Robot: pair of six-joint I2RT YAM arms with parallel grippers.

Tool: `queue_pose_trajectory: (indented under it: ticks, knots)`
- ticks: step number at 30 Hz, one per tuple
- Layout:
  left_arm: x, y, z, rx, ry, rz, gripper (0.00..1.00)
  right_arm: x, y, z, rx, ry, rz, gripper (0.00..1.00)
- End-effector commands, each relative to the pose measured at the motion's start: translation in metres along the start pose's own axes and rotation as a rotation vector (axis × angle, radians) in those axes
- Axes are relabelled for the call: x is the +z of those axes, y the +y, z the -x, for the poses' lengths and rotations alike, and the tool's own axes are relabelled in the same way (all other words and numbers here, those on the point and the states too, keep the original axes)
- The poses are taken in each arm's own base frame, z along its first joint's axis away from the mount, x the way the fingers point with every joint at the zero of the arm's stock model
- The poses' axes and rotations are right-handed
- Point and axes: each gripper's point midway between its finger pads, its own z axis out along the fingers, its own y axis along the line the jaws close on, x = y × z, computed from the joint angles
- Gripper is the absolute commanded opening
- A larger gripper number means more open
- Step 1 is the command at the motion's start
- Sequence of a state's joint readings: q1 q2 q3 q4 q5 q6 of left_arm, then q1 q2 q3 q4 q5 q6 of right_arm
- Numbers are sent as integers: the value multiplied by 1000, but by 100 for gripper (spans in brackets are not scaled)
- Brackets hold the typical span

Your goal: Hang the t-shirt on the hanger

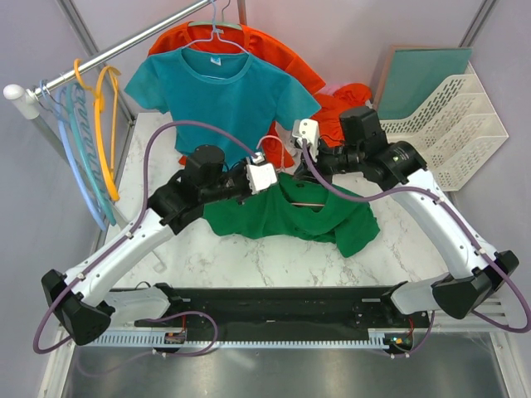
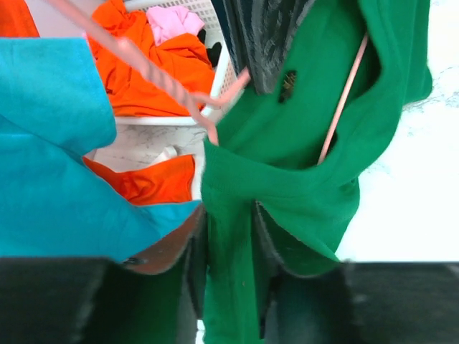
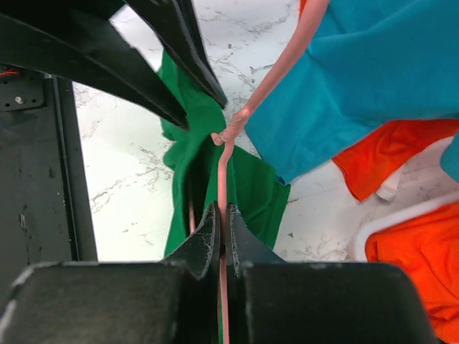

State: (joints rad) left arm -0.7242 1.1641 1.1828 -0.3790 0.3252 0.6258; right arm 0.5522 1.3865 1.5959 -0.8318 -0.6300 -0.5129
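The marble bench [image 1: 249, 257] carries the dark green t-shirt [image 1: 274, 220], which lies bunched at its centre between the two arms, its neck end lifted towards them. Behind it hangs a teal t-shirt [image 1: 224, 99] that fills much of both wrist views.

The green cloth looks light, limp and prone to folding, so it will likely sag wherever it is unsupported. The collar or shoulder seam seems the best hold, since a doubled edge stretches less.

The pink wire hanger [image 3: 222, 179] is thin and springy and will probably twist if held at one point. Its neck below the twist, where it is gripped now, is the firmest place.

The left end effector [image 2: 228, 258] is partly open around a fold of green fabric. The right end effector [image 3: 222, 229] is clamped on the hanger's neck.

One pink arm passes inside the neck opening. The other shoulder, the bottom bar and the hook tip are hidden or cut off, so I cannot tell how far the hanger is seated.
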Motion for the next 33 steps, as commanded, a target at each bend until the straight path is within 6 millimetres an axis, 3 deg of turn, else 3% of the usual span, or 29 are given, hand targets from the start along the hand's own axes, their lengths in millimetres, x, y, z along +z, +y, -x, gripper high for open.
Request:
queue_pose_trajectory:
  ticks: [1, 6, 10, 12, 16, 20, 29, 32, 33]
  knots:
    - [-17, -2, 6, -132, -53, 11, 44, -20, -20, 16, -39, -46, -99, 0]
    - [-45, 16, -22, -249, -8, 56, 58, -34, -25, 6, -22, -40, -96, 0]
    - [-68, 17, -59, -246, 94, 48, 65, -42, -22, 3, -32, -36, -86, 0]
    - [-73, 4, -82, -210, 174, 1, 70, -46, -20, 0, -41, -30, -79, 0]
    - [-74, 9, -120, -170, 286, 14, 73, -48, -12, -2, -53, -32, -57, 0]
    - [-64, 15, -135, -105, 322, -24, 76, -50, -6, -1, -57, -41, -38, 0]
    - [-45, 11, -132, 34, 195, -83, 76, -58, 14, 0, -75, -51, 18, 0]
    - [-42, -1, -131, 21, 149, -138, 73, -60, 18, 0, -83, -58, 24, 0]
    - [-40, -5, -133, 16, 144, -155, 67, -61, 19, 1, -86, -63, 24, 0]
